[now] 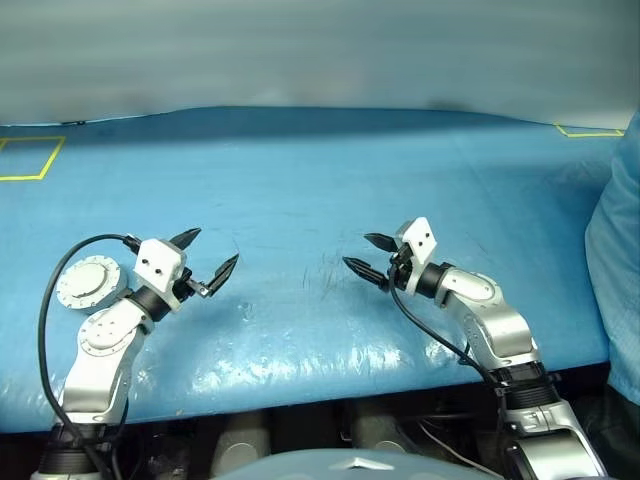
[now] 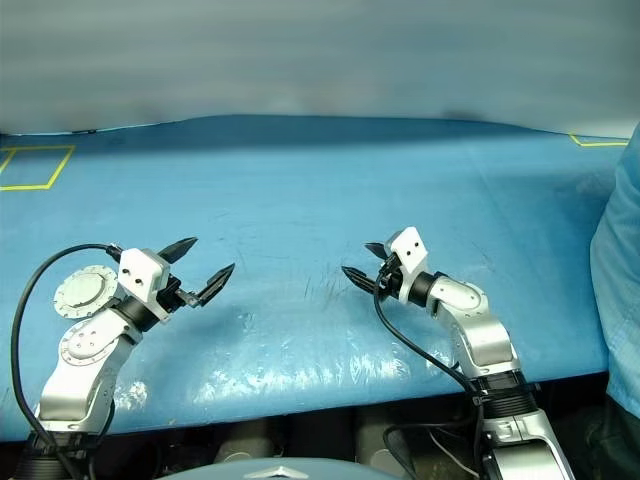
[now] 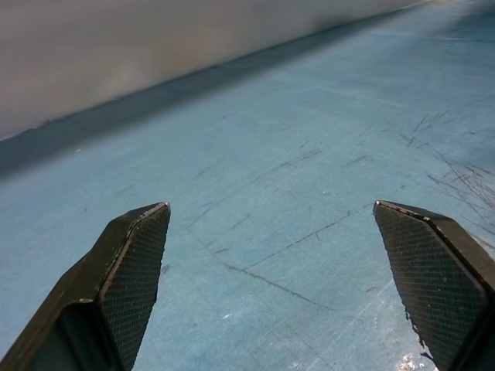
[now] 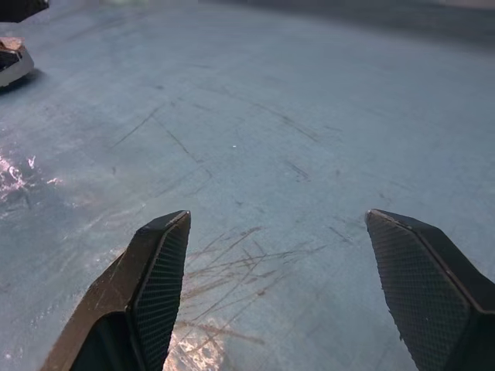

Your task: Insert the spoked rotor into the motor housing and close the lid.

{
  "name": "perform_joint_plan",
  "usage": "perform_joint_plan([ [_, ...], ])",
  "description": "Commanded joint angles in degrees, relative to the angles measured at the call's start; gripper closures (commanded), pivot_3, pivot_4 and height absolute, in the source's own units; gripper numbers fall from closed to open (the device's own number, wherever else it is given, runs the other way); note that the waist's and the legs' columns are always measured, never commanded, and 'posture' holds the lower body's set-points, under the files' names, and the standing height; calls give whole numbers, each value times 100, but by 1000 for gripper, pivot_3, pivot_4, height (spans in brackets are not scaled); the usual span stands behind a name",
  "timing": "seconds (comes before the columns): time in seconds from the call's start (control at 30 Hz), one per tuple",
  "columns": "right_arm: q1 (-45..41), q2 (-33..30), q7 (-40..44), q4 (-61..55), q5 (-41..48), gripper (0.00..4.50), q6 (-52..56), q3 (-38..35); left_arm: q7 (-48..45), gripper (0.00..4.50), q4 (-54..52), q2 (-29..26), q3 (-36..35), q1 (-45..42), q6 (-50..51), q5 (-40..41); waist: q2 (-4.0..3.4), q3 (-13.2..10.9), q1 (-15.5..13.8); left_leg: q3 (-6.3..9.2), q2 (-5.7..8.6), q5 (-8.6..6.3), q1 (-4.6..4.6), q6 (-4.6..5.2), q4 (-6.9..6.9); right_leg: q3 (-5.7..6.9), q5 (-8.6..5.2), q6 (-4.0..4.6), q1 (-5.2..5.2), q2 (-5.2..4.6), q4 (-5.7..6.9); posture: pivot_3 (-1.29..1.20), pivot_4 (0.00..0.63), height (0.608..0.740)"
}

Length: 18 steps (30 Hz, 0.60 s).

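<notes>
Both grippers hover low over the blue table (image 1: 300,180), left gripper (image 1: 210,255) and right gripper (image 1: 365,258) spread wide and empty, tips turned toward each other. Beside the left arm lies a round silver disc (image 1: 90,281), probably the lid, waiting its turn.

Blue table (image 1: 330,190) lies bare from my nine o'clock through twelve to two; my grippers face across an unobstructed gap; a person's blue sleeve (image 1: 618,250) stands at three o'clock.
</notes>
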<state>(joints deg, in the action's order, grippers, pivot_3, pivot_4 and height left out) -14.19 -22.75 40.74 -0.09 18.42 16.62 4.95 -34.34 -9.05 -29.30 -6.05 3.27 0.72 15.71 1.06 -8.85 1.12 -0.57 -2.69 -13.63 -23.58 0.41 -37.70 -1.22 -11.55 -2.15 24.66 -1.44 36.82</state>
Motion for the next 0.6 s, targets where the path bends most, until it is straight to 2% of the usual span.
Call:
perform_joint_plan([
  [0.03,-105,4,-91,-22,-48,709,-181,-198,-80,37,-36,47,37,-72,-189,-60,0,0,-3,0,1,0,-1,0,0,0,0,0,0,-1,-1,0,150,740],
  [0.6,-267,44,-363,190,-390,709,-226,-254,45,37,54,496,17,49,-437,-119,-1,1,-34,-1,1,0,0,0,-2,-1,1,-2,-2,-1,1,0,150,740],
])
